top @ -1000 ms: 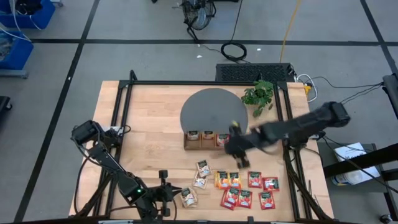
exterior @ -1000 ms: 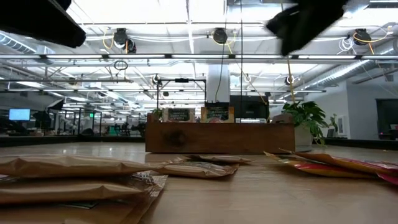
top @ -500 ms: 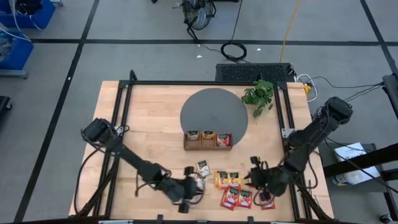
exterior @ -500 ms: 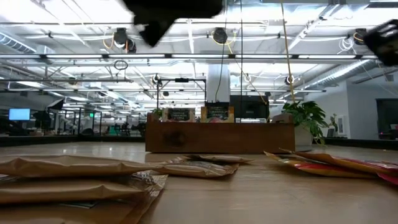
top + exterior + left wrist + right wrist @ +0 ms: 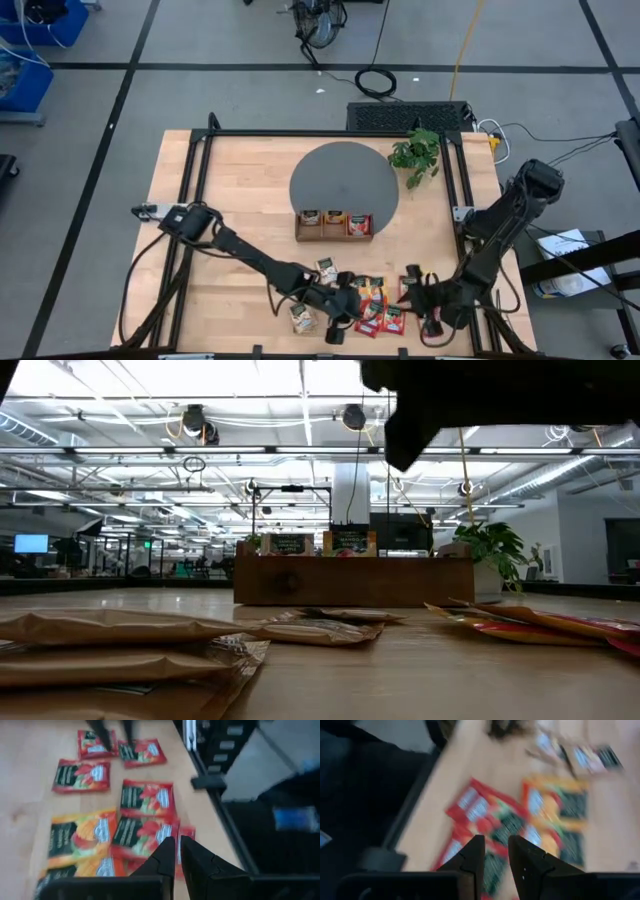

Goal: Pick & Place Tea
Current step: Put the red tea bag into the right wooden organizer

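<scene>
The tea sachets lie flat near the table's near edge: beige ones point(image 5: 326, 270), orange ones point(image 5: 366, 289) and a cluster of red ones point(image 5: 388, 320). My left gripper point(image 5: 346, 308) hovers shut over the orange and red sachets point(image 5: 146, 798), with nothing between its fingers point(image 5: 178, 845). My right gripper point(image 5: 413, 290) hangs over the red sachets point(image 5: 481, 812) from the table's right side, its fingers slightly apart point(image 5: 496, 845) and empty. Its fingers also show far off in the left wrist view. The wooden tray point(image 5: 334, 236) holds a sachet in each slot.
A dark round mat point(image 5: 343, 180) lies behind the tray, with a potted plant point(image 5: 416, 152) at the far right. A black frame rail point(image 5: 468, 265) runs along the table's right side beside the right arm. In the low view an arm point(image 5: 480, 400) crosses overhead.
My left gripper has swept along the near edge toward the table's right, from beside the beige sachets to above the orange and red ones. My right gripper has come from the tray toward the near edge and down over the red sachets. No sachet has moved.
</scene>
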Motion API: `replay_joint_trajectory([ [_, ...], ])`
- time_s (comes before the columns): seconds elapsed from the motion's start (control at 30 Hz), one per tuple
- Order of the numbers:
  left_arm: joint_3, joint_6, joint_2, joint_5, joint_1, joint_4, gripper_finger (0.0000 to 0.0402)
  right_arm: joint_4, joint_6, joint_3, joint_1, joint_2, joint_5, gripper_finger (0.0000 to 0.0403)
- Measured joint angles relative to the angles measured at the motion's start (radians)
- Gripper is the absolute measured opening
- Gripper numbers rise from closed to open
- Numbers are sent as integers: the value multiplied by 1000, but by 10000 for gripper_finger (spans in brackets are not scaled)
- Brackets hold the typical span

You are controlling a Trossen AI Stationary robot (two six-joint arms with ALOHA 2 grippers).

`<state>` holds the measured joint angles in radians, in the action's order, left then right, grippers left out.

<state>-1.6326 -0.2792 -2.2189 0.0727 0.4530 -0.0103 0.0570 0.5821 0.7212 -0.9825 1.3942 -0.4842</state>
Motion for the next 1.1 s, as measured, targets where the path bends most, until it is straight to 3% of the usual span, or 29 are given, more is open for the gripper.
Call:
replay_joint_trajectory([
  [0.13, -7, -144, -30, -6, -17, 14, 39, -250, -150, 2, 21, 128, 13, 74],
  [0.23, -7, -198, -34, -20, -20, 8, 59, -332, -181, 10, 39, 222, 50, 65],
  [0.43, -7, -258, -34, -20, -5, 13, 111, -343, -161, 48, 47, 362, 73, 29],
  [0.63, -7, -311, -52, -21, -5, 7, 148, -346, -146, 71, 47, 421, 98, 3],
  [1.1, -7, -370, -87, -23, -38, -29, 157, -312, -89, 49, 53, 434, 99, 0],
])
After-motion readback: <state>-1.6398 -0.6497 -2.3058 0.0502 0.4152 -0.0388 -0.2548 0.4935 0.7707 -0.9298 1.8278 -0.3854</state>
